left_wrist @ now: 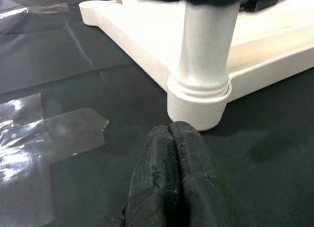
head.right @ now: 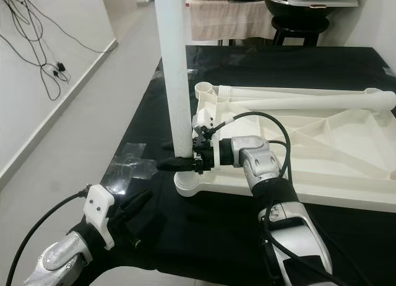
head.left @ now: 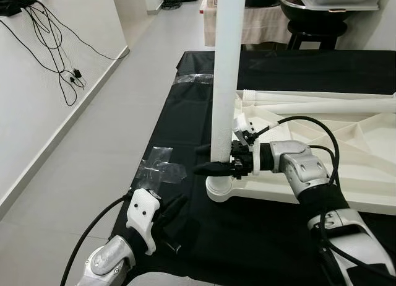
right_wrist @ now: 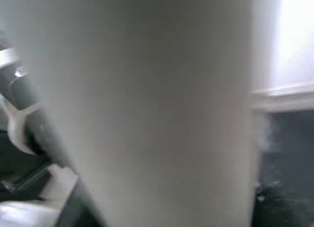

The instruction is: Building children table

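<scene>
A white children's table top (head.left: pixel 346 174) lies upside down on a black cloth. One white table leg (head.left: pixel 228 69) stands upright in the near left corner socket (head.left: pixel 219 188). My right gripper (head.left: pixel 207 159) is shut on this leg just above the socket, one black finger in front and one behind. The leg's surface is blurred and very close in the right wrist view (right_wrist: pixel 147 99). My left gripper (head.left: pixel 173 208) hovers low over the cloth in front of the socket, fingers (left_wrist: pixel 171 187) pressed together and holding nothing. A second leg (head.right: pixel 309 102) lies across the table top.
Patches of clear tape (head.left: pixel 162 168) stick to the cloth left of the socket. The cloth's left edge meets grey floor, with a white wall and hanging black cables (head.left: pixel 55 44) beyond. A black stool (head.left: pixel 315 26) and a draped table stand at the back.
</scene>
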Robot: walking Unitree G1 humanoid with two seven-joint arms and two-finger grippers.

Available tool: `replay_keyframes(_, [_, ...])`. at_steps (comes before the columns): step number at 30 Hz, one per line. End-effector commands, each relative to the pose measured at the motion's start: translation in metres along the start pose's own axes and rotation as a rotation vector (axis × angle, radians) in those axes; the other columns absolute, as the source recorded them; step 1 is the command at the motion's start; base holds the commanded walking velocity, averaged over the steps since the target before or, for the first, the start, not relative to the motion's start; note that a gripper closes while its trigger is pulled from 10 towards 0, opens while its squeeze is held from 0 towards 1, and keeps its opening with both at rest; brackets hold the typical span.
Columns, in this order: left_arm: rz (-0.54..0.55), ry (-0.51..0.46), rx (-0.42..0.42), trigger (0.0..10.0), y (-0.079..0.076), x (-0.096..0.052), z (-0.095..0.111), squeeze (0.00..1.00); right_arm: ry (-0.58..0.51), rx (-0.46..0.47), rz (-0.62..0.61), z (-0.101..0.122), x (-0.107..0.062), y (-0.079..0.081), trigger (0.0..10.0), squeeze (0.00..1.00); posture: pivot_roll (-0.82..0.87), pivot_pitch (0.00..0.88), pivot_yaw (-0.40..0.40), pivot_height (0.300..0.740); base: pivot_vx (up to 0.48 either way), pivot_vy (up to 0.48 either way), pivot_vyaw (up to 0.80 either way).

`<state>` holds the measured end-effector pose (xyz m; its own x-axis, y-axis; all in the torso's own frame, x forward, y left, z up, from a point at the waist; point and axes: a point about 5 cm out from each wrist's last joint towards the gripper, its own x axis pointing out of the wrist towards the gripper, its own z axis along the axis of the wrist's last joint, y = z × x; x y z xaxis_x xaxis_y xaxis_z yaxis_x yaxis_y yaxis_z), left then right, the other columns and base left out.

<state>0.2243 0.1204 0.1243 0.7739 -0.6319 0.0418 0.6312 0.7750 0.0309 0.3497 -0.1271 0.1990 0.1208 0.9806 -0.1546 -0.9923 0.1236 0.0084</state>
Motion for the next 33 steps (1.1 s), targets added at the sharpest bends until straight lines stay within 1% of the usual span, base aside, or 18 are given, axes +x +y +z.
replay_keyframes(1, [0.002, 0.02, 0.005, 10.0, 0.0, -0.003, -0.002, 0.0, -0.001, 0.018, 0.013, -0.001, 0.0, 0.001, 0.0, 0.0, 0.0, 0.144, 0.048, 0.74, 0.0, 0.0, 0.0])
replay_keyframes(5, [0.002, 0.019, 0.004, 10.0, 0.0, -0.003, -0.002, 0.0, 0.0, 0.007, -0.002, -0.002, -0.002, 0.002, 0.0, 0.0, 0.0, 0.143, 0.047, 0.74, 0.0, 0.0, 0.0])
replay_keyframes(7, [0.001, 0.018, 0.003, 10.0, -0.001, -0.002, -0.002, 0.0, 0.019, -0.022, -0.106, -0.009, -0.003, 0.003, 0.0, 0.0, 0.0, 0.145, 0.043, 0.74, 0.0, 0.0, 0.0])
replay_keyframes(8, [0.001, 0.018, 0.003, 10.0, -0.001, -0.003, -0.002, 0.0, 0.022, -0.032, -0.212, -0.016, -0.002, 0.007, 0.0, 0.0, -0.01, 0.151, 0.033, 0.74, 0.0, 0.0, 0.0])
replay_keyframes(9, [0.003, 0.018, 0.004, 10.0, 0.0, -0.004, -0.002, 0.0, -0.002, -0.026, -0.413, -0.023, 0.006, 0.011, 0.0, 0.0, -0.01, 0.153, 0.016, 0.74, 0.0, 0.0, 0.0])
replay_keyframes(10, [0.003, 0.018, 0.004, 10.0, 0.0, -0.004, -0.002, 0.0, -0.002, -0.026, -0.413, -0.023, 0.006, 0.011, 0.0, 0.0, -0.01, 0.153, 0.016, 0.74, 0.0, 0.0, 0.0])
replay_keyframes(11, [0.004, 0.018, 0.006, 10.0, 0.001, -0.004, -0.002, 0.0, -0.022, -0.016, -0.559, -0.027, 0.009, 0.015, 0.0, 0.0, -0.01, 0.153, 0.016, 0.74, 0.0, 0.0, 0.0])
replay_keyframes(12, [0.006, 0.018, 0.007, 10.0, 0.002, -0.006, -0.001, 0.0, -0.022, 0.047, -0.789, -0.041, 0.019, 0.026, 0.0, 0.0, -0.03, 0.159, 0.038, 0.74, 0.0, 0.0, 0.0])
replay_keyframes(13, [0.006, 0.018, 0.007, 10.0, 0.002, -0.006, -0.001, 0.0, -0.022, 0.047, -0.789, -0.041, 0.019, 0.026, 0.0, 0.0, -0.03, 0.159, 0.038, 0.74, 0.0, 0.0, 0.0])
replay_keyframes(14, [0.008, 0.017, 0.008, 10.0, 0.003, -0.006, -0.001, 0.0, -0.014, 0.095, -0.945, -0.049, 0.022, 0.035, 0.0, 0.0, -0.03, 0.159, 0.038, 0.74, 0.0, 0.0, 0.0])
replay_keyframes(15, [0.007, 0.02, 0.01, 10.0, 0.004, -0.006, -0.002, 0.0, 0.053, 0.03, -0.95, -0.056, 0.031, 0.047, 0.0, 0.0, -0.02, 0.15, 0.048, 0.74, 0.0, 0.0, 0.0])
replay_keyframes(17, [0.006, 0.022, 0.011, 10.0, 0.004, -0.007, -0.002, 0.0, 0.095, -0.027, -0.929, -0.06, 0.038, 0.055, 0.0, 0.0, -0.02, 0.15, 0.048, 0.74, 0.0, 0.0, 0.0])
replay_keyframes(22, [-0.014, 0.032, 0.001, 10.0, 0.005, -0.004, -0.005, 0.0, 0.049, -0.012, -0.789, -0.058, 0.047, 0.054, 0.0, 0.0, -0.03, 0.129, 0.051, 0.74, 0.0, 0.0, 0.0])
replay_keyframes(26, [-0.011, 0.031, 0.002, 10.0, 0.005, -0.004, -0.005, 0.0, 0.045, 0.0, -0.785, -0.057, 0.047, 0.054, 0.0, 0.0, -0.03, 0.126, 0.049, 0.74, 0.0, 0.0, 0.0])
replay_keyframes(27, [-0.002, 0.028, 0.004, 10.0, 0.005, -0.004, -0.005, 0.0, 0.017, 0.036, -0.745, -0.055, 0.049, 0.054, 10.0, 0.0, -0.02, 0.124, 0.048, 0.74, 0.0, 0.0, 0.0])
replay_keyframes(28, [-0.002, 0.028, 0.004, 10.0, 0.005, -0.004, -0.005, 0.0, 0.017, 0.036, -0.745, -0.055, 0.049, 0.054, 10.0, 0.0, -0.02, 0.124, 0.048, 0.74, 0.0, 0.0, 0.0])
replay_keyframes(29, [0.003, 0.025, 0.005, 10.0, 0.005, -0.003, -0.005, 0.0, -0.022, 0.065, -0.71, -0.049, 0.052, 0.056, 10.0, 1.0, -0.02, 0.122, 0.047, 0.74, 0.0, 0.0, 0.0])
replay_keyframes(33, [0.006, 0.022, 0.007, 10.0, 0.006, -0.001, -0.004, 0.0, -0.114, 0.063, -0.584, -0.028, 0.054, 0.052, 10.0, 1.0, -0.02, 0.12, 0.045, 0.74, 0.0, 0.0, 0.0])
